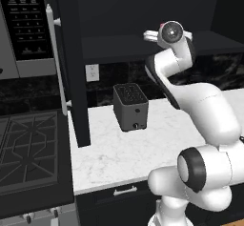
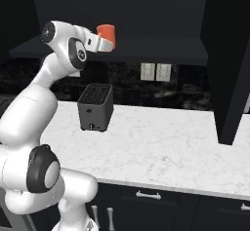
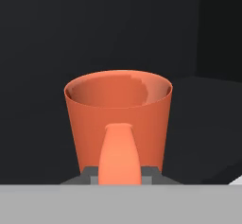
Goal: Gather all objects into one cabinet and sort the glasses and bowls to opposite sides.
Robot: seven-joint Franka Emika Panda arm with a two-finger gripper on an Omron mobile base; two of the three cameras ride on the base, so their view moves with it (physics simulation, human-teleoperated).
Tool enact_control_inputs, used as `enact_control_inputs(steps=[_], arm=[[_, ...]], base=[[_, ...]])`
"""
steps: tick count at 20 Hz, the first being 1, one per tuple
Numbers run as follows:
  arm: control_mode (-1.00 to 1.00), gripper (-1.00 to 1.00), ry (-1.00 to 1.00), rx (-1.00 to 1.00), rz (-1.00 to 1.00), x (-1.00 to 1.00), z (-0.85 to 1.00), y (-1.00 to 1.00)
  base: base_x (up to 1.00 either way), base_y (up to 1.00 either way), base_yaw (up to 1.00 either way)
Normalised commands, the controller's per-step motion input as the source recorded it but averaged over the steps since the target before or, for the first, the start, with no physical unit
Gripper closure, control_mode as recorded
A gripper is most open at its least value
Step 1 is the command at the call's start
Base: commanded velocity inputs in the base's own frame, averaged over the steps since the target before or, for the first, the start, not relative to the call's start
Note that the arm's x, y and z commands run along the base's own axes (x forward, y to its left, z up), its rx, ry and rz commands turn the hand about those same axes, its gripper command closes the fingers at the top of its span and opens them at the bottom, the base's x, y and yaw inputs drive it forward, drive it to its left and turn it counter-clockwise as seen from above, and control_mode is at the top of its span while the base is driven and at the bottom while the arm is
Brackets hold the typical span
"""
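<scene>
Coral-orange handled mug (image 2: 106,36) carried up at the black wall cabinet's dark shelf (image 2: 161,45)

The claw (image 3: 120,173) pinched the mug by its handle, holding it upright above the white marble table (image 2: 161,142) and grey toaster (image 2: 95,107). The mug seemingly hung just before the shelf; a handle grip could let it swing and clip the edge.

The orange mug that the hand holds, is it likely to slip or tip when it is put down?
The orange mug looks rigid and glossy, so probably slippery. The hand grips its handle alone, so it could swing. It narrows toward the base, so it may tip.
</scene>
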Motion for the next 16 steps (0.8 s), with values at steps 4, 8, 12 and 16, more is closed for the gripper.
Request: enact_control_inputs(steps=[4,8,12,16], arm=[[-1.00,1.00,0.00,0.00,0.14,-0.99,0.28,-0.01],[-1.00,1.00,0.01,0.00,0.14,-1.00,0.04,0.00],[-1.00,1.00,0.01,0.00,0.16,-1.00,-0.12,0.00],[-1.00,1.00,0.03,0.00,0.16,-1.00,-0.17,0.00]], base=[[0.00,0.00,0.00],[0.00,0.00,0.00],[0.00,0.00,0.00],[0.00,0.00,0.00]])
